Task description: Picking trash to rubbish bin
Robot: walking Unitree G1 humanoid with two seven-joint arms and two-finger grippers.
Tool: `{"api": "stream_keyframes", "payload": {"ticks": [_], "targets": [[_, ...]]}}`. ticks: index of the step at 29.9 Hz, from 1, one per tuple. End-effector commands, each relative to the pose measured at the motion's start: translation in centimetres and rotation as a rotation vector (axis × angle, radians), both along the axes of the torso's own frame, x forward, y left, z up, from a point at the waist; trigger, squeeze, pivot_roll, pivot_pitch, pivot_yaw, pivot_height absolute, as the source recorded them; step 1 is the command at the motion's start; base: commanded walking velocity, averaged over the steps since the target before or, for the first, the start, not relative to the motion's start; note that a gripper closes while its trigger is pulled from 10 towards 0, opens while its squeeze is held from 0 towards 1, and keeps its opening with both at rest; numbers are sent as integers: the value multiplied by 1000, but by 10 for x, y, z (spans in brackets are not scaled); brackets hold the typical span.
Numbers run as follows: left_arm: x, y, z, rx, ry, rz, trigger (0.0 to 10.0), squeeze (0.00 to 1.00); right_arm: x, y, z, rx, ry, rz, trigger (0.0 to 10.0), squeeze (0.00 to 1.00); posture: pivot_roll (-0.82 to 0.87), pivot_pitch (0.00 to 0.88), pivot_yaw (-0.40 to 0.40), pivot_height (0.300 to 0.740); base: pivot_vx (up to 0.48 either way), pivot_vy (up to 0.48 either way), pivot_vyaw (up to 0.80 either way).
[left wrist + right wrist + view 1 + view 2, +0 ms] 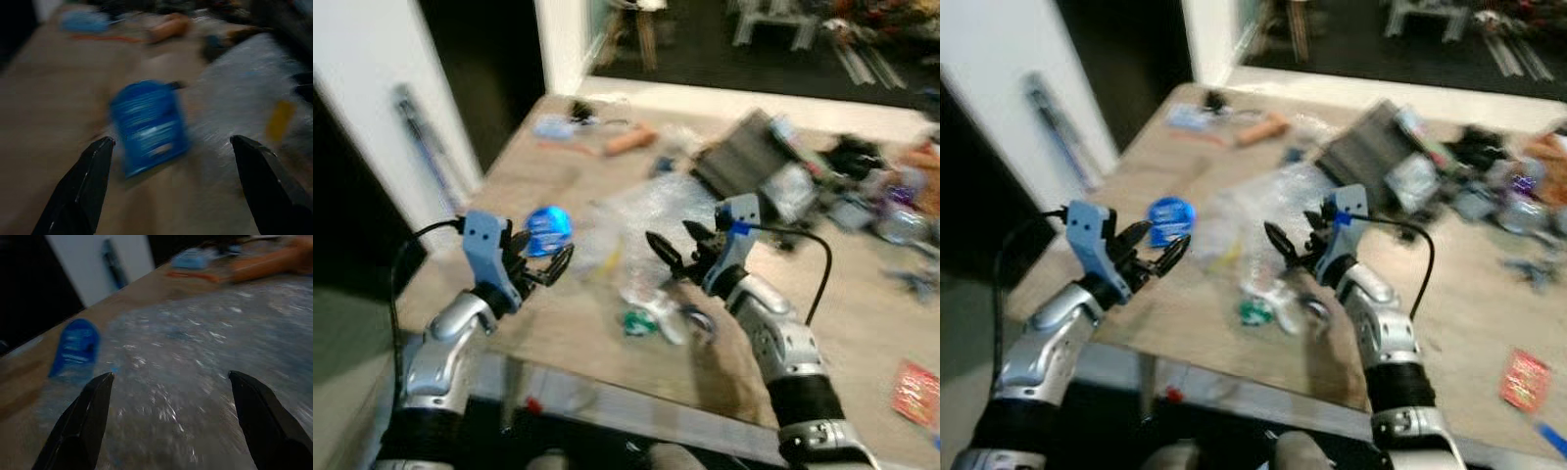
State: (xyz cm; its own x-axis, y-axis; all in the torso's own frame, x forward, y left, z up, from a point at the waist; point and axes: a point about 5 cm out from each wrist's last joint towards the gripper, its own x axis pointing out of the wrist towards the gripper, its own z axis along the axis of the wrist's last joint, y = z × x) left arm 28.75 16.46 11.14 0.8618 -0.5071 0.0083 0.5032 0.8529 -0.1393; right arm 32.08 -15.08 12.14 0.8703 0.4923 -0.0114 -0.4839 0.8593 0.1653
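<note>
A blue wrapper (548, 229) lies on the wooden table (529, 166), just ahead of my left gripper (551, 263), which is open with nothing between its fingers. In the left wrist view the blue wrapper (146, 125) sits between and beyond the fingertips. A crumpled sheet of clear plastic (646, 220) spreads across the table in the middle. My right gripper (677, 250) hangs open over its near edge; the right wrist view looks across the clear plastic (195, 362) with the blue wrapper (76, 350) off to one side. A small green scrap (636, 321) lies below the plastic.
Several loose items litter the table: an orange object (628, 142), a dark slatted piece (744, 157), a red packet (915, 392) at the right. A white wall (382, 108) and a dark doorway stand at the left. The frames are blurred by motion.
</note>
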Motion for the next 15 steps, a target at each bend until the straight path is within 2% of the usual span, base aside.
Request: {"api": "stream_keyframes", "payload": {"ticks": [1, 8, 10, 13, 15], "targets": [[-1, -2, -1, 3, 5, -13, 10000, 0, -3, 0, -2, -2, -3, 11, 10000, 0, -132, 0, 19, 740, 0, 0, 794], [-1, -2, -1, -1, 6, -11, 10000, 0, -2, 0, -4, 2, 19, 10, 10000, 0, -131, 0, 21, 740, 0, 0, 755], [-1, -1, -1, -1, 6, -11, 10000, 0, -2, 0, -4, -2, 24, 12, 10000, 0, -130, 0, 21, 740, 0, 0, 413], [-1, -1, -1, -1, 6, -11, 10000, 0, -2, 0, -4, -5, 20, 18, 10000, 0, -130, 0, 21, 740, 0, 0, 0], [-1, -1, -1, -3, 5, -12, 10000, 0, 0, 1, -4, -86, 13, 14, 10000, 0, -130, 0, 21, 740, 0, 0, 0]]}}
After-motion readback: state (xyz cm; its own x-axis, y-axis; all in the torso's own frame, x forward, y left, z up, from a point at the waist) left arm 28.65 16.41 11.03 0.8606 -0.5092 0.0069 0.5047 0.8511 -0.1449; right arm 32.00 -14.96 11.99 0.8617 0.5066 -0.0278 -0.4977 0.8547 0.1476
